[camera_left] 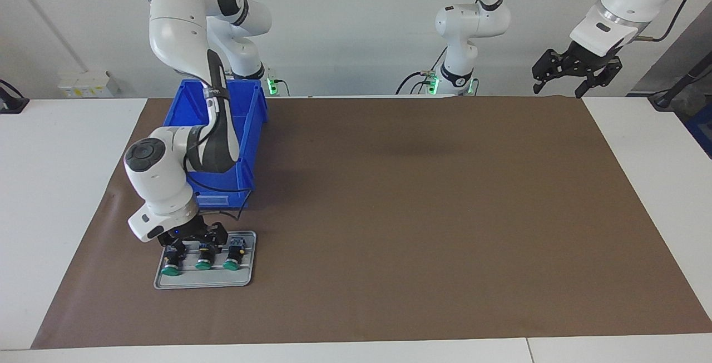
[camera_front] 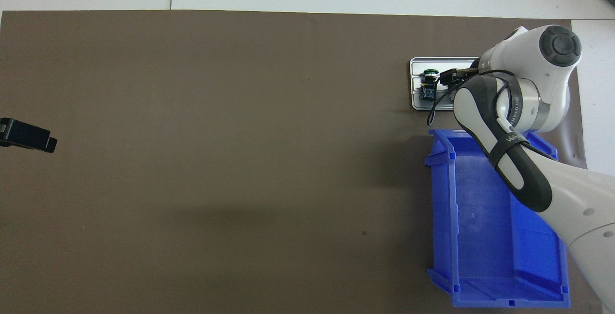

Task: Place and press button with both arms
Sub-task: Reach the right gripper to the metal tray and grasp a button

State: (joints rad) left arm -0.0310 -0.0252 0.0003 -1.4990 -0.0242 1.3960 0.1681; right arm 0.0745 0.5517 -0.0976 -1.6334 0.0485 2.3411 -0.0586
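Three green-capped buttons lie side by side on a grey tray (camera_left: 206, 281) near the right arm's end of the table: one (camera_left: 172, 263), the middle one (camera_left: 203, 260) and one (camera_left: 232, 256). My right gripper (camera_left: 196, 242) is open and hangs low over their back ends, centred on the middle button; I cannot tell whether it touches. From overhead only one button (camera_front: 429, 83) shows on the tray (camera_front: 416, 105), with one of the fingers (camera_front: 449, 73) beside it; the arm hides the others. My left gripper (camera_left: 575, 71) waits open, raised over the left arm's end of the mat, its tip (camera_front: 29, 136) at the overhead view's edge.
A blue bin (camera_left: 245, 129) stands nearer to the robots than the tray, and the right arm reaches over it (camera_front: 480, 237). A brown mat (camera_left: 417, 213) covers most of the white table.
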